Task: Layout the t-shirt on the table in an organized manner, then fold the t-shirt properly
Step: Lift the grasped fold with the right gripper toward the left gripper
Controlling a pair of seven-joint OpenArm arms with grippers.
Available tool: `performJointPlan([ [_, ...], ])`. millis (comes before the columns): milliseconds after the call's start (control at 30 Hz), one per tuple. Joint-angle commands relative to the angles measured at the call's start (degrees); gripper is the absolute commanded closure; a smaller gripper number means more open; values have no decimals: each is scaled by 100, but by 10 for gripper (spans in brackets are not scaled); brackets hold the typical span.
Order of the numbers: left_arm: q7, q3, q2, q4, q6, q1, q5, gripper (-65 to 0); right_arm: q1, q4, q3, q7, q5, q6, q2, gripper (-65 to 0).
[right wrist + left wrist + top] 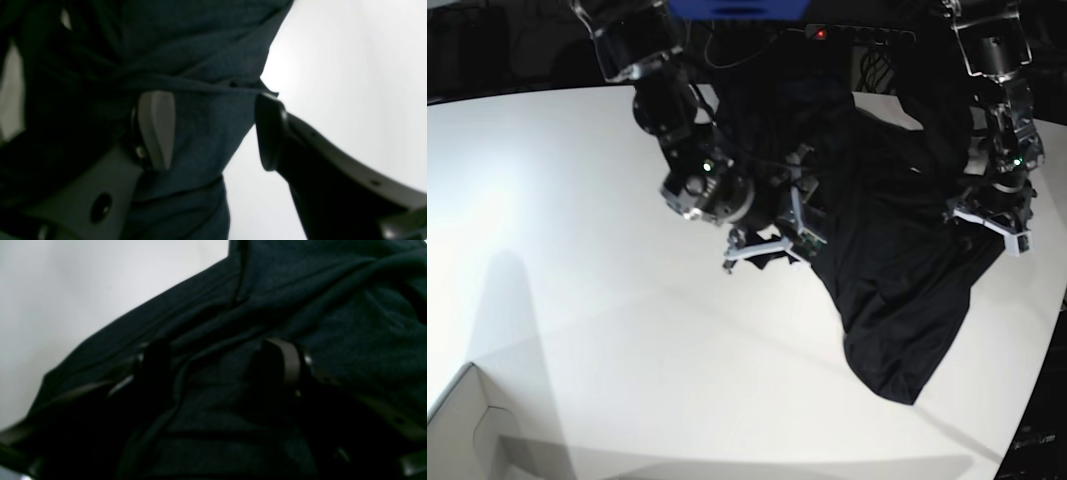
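The t-shirt point(897, 290) is seen crumpled on the far right part of the white table point(607, 300), its upper part bunched between the two arms and its lower part trailing toward the table's near right edge. The right pincer point(213, 130) is shown with its jaws spread wide; one pale finger point(156, 128) lies against the dark cloth, while the other stands over bare table just beside the cloth's edge, and no fold is gripped between them. In the base view this pincer point(767, 245) is placed at the shirt's left border. The left pincer point(220, 363) is seen low over the fabric with its jaws well apart, cloth lying between and beneath the fingers; whether any of it is pinched cannot be told from the dark, blurred wrist view. A white cardboard box corner point(467, 430) is visible at the near left of the table.
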Motion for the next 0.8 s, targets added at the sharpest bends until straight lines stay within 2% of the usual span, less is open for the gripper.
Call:
performJointPlan([
  [0,380,-6,-17,-20,54,51,42,-416,174,-81,3,224,73,-2,-75,-382],
  [167,336,3,-8,-20,54,122,42,-416,394,-757,390,830,73,-10,-75,-382],
  [367,336,3,-8,-29,54,122,42,-416,499,-1065,768,1024,73,-10,-75,-359],
  [600,336,20,0,-29,54,122,42,-416,473,-1074,733,1024,82,7,-66,-144],
  [767,336,29,0,-37,54,122,42,-416,464,-1074,733,1015,82,7,-75,-64],
])
